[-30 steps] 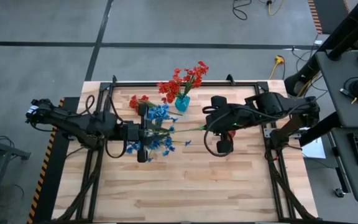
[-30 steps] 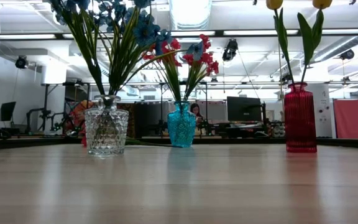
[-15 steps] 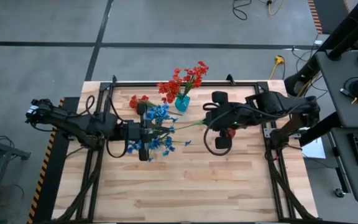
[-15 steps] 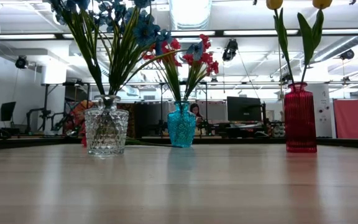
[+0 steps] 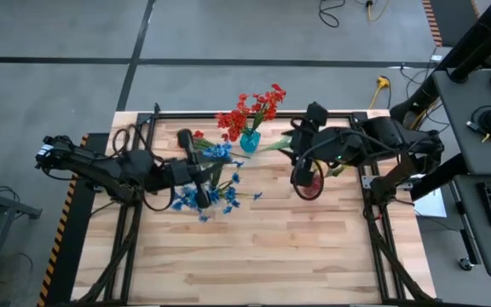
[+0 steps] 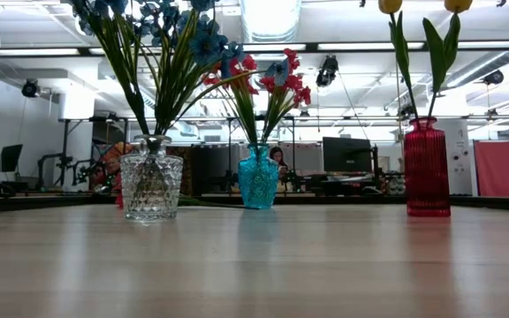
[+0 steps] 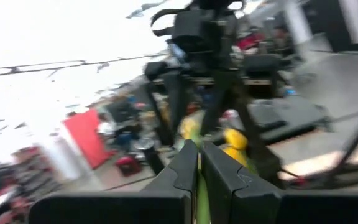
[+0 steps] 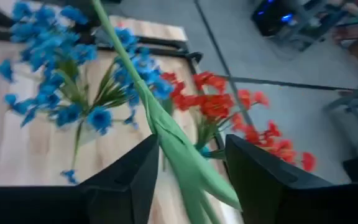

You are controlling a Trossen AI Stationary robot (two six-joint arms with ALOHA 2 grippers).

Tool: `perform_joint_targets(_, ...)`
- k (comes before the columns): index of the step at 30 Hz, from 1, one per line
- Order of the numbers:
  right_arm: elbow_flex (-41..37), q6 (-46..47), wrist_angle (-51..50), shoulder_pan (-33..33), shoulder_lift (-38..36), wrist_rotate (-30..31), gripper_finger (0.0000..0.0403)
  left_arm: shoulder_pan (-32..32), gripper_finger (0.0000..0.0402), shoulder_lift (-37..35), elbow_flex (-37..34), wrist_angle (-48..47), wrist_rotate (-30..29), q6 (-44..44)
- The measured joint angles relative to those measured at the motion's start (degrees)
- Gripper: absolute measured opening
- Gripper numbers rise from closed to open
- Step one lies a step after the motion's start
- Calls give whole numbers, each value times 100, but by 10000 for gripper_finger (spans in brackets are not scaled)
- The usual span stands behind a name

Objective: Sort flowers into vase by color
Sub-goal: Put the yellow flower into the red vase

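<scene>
With the right gripper (image 8: pixel 185 180) parted, the yellow flower stem (image 8: pixel 166 134), pinched only by the left gripper (image 7: pixel 199 165), could droop or slip.

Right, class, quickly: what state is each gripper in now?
Left gripper: shut on the green stem.
Right gripper: open, the stem passing between its jaws.

Both arms reach toward the table's centre from nine and three o'clock. Left gripper (image 5: pixel 196 164): fingers (image 7: pixel 185 171) pressed together, wrist rolled. Right gripper (image 5: pixel 299 136): fingers (image 8: pixel 126 180) spread apart, wrist angled toward ten o'clock, forearm folded back.
</scene>
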Motion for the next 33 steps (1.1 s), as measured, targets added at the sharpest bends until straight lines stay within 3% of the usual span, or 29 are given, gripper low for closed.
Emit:
perform_joint_targets(8, 454, 312, 319, 0, -44, 263, 207, -1, 0, -27, 0, 624, -305, 373)
perform_joint_targets(12, 369, 342, 233, 86, -51, -504, 213, -3, 0, -34, 0, 984, -574, 592)
perform_joint_targets(15, 5, 859, 317, 383, -46, -710, 214, -2, 0, -38, 0, 1234, -616, 943)
perform_joint_targets(18, -611, 1347, 986, 682, -48, -676, 214, -4, 0, -58, 0, 1304, -454, 1289)
perform_joint_targets(22, -1570, 1637, 1731, 852, -66, -438, 215, -10, 0, -46, -16, 1281, 347, 1348)
perform_joint_targets(26, -2581, 1801, 2591, 874, -403, -76, 215, -40, 0, -46, -144, 1291, 452, 1250)
perform_joint_targets(30, -3683, 1529, 4468, 1090, -872, 443, 215, -167, 0, -160, -578, 1890, 443, 1254)
perform_joint_targets(33, -4571, 1118, 6176, 1253, -1046, 589, 215, -295, 0, -273, -1042, 2937, 468, 1481)
